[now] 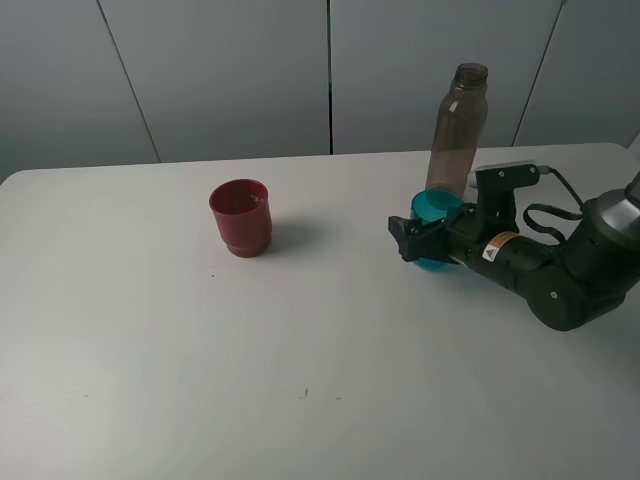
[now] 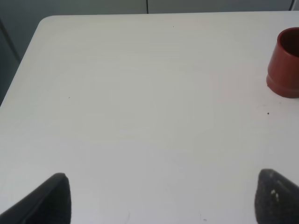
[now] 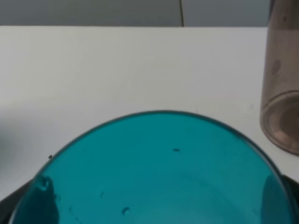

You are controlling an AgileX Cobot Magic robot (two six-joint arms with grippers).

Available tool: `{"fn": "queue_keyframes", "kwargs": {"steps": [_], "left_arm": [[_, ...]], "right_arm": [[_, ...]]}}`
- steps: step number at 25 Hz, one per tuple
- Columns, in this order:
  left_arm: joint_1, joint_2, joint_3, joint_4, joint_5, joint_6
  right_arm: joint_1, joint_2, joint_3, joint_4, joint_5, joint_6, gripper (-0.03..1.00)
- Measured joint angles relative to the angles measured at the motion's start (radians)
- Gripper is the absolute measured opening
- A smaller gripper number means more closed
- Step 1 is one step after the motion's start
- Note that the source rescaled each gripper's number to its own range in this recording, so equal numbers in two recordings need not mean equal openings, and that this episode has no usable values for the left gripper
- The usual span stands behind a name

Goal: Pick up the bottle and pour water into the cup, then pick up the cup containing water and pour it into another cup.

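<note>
A: Exterior high view. Teal tumbler (image 1: 436, 229) sits between the fingers of the right tool (image 1: 428, 243), on the right half of the worktop (image 1: 300, 330). Fingers lie at its sides; I read the tool as open around the tumbler. Whether the base is off the worktop, cannot tell.

B: Bottle?

A: Smoky bottle (image 1: 455, 128) upright, just beyond the tumbler on the far side, uncapped, not held. Red cup (image 1: 241, 217) upright, well apart to the left, mouth open upward.

B: Left wrist view?

A: Left tool (image 2: 159, 198) spread wide, both tips visible at the near edge, nothing between them. Red cup (image 2: 285, 63) at the right margin, bare worktop (image 2: 140, 93) ahead.

B: Right wrist view?

A: Tumbler (image 3: 159, 172) fills the near field, rim toward the camera; small droplets on the inner wall. Water level not readable. Bottle (image 3: 281, 93) base just beside it on the right.

B: Governing relation for the coming move?

A: Judgement: red cup lies straight left of the tumbler. Tumbler axis vertical, so it must travel left, then tip over the red rim. The right arm has yet to grip it.
</note>
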State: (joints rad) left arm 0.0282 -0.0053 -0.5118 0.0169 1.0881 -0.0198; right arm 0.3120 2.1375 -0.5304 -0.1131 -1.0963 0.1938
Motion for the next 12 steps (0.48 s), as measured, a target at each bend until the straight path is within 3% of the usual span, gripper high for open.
{"fn": "queue_keyframes", "kwargs": {"steps": [5,12], "left_arm": [[0.0,0.0,0.0,0.0,0.0,-0.002],[0.0,0.0,0.0,0.0,0.0,-0.002]], "right_arm": [[0.0,-0.056,0.004,-0.006,0.127,0.006,0.99],[0.0,-0.298,0.033,-0.06,0.62,0.006,0.99]]}}
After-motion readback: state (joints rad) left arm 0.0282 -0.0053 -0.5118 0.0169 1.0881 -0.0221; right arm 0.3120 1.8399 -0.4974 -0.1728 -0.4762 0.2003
